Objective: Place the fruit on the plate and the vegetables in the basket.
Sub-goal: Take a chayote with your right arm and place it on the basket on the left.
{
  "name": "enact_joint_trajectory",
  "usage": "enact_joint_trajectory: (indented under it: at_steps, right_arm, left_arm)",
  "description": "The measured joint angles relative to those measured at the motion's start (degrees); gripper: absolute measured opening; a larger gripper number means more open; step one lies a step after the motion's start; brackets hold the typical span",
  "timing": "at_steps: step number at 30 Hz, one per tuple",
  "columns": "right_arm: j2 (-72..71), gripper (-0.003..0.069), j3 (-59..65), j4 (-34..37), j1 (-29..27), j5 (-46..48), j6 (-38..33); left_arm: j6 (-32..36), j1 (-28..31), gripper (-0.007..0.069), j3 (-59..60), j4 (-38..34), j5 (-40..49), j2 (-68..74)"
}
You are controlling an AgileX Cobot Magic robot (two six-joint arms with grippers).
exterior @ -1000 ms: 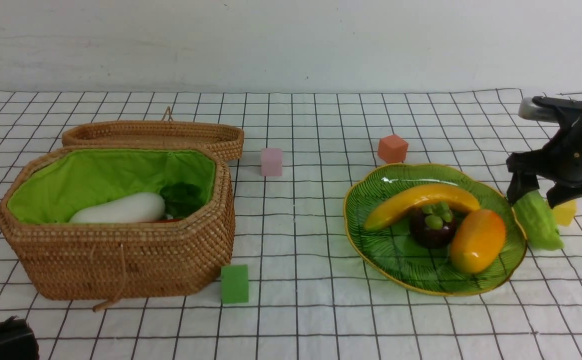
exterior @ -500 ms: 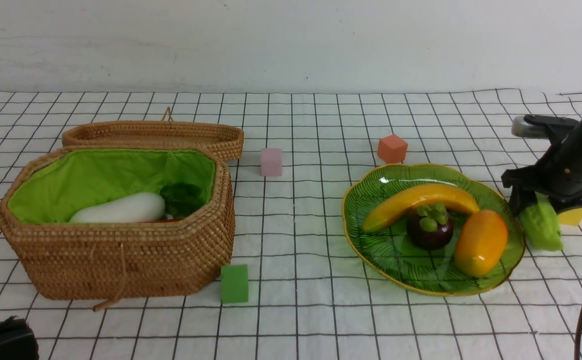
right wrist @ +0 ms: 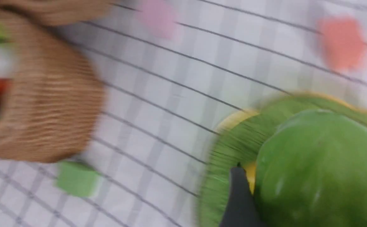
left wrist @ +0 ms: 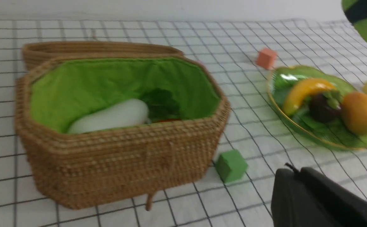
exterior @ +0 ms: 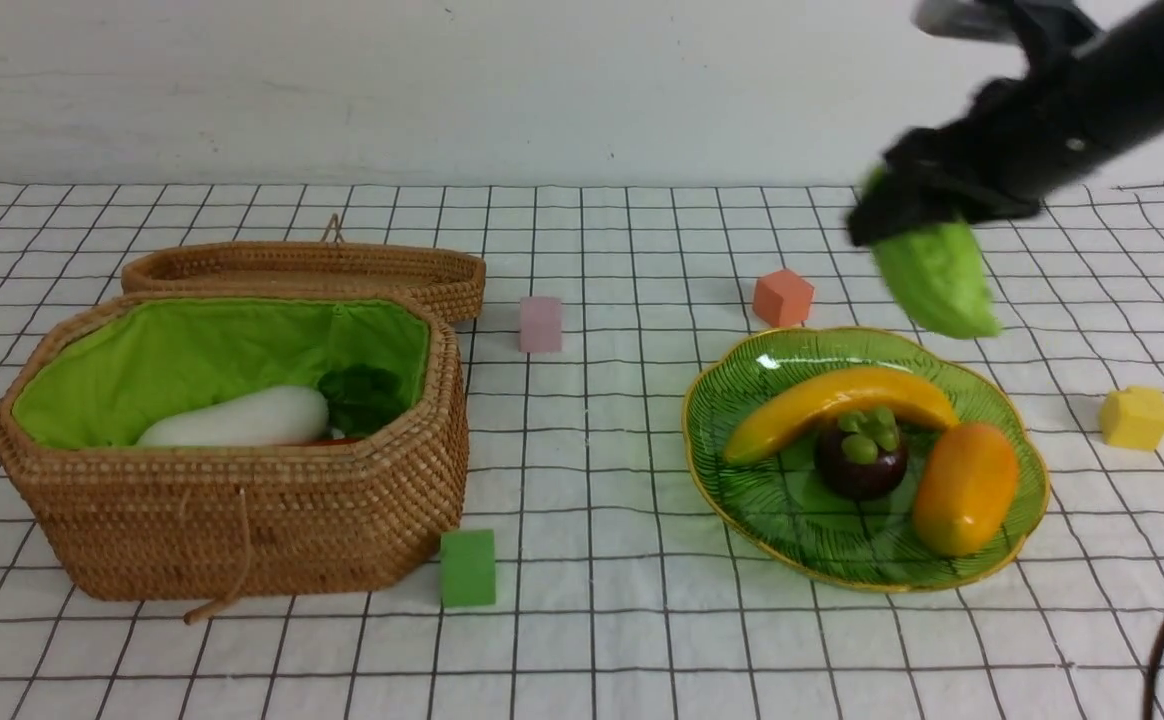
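Note:
My right gripper (exterior: 917,225) is shut on the light-green gourd (exterior: 934,280) and holds it high above the far edge of the green plate (exterior: 742,360). The gourd fills the lower right of the right wrist view (right wrist: 319,170). On the plate lie the banana (exterior: 832,400), the mangosteen (exterior: 862,455) and the mango (exterior: 964,487). The open wicker basket (exterior: 242,510) at the left holds the white eggplant (exterior: 237,418); a sliver of the orange piece (exterior: 340,440) shows beside it. My left gripper (left wrist: 292,173) hangs shut and empty in front of the basket, out of the front view.
Foam cubes lie on the checked cloth: green (exterior: 468,567) at the basket's front corner, pink (exterior: 540,324) behind, orange (exterior: 782,297) behind the plate, yellow (exterior: 1134,417) right of the plate. The basket's lid (exterior: 302,268) lies folded back behind it.
My right gripper has lifted the gourd off the cloth right of the plate and carried it up and to the left. The yellow cube is uncovered. The left arm has left the front view.

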Motion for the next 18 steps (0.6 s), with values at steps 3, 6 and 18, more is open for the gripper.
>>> enact_joint_trajectory:
  at_steps: [3,6,18]
  right_arm:
    - [-0.1,0.0445,0.0,7.7,11.2,-6.0,-9.2]
    - [1.7,0.0445,0.0,12.6,19.9,-16.0,-18.4]
    - [16.4,0.0605,0.0,32.1,37.3,-58.3,-53.3]
  left_arm:
    - [-4.2,0.0,0.0022,0.0,4.7,0.3,0.0]
    - [-5.1,0.0,0.0026,0.0,6.2,0.2,0.0]
    - [-5.5,0.0,0.0031,0.0,5.6,-0.1,0.0]
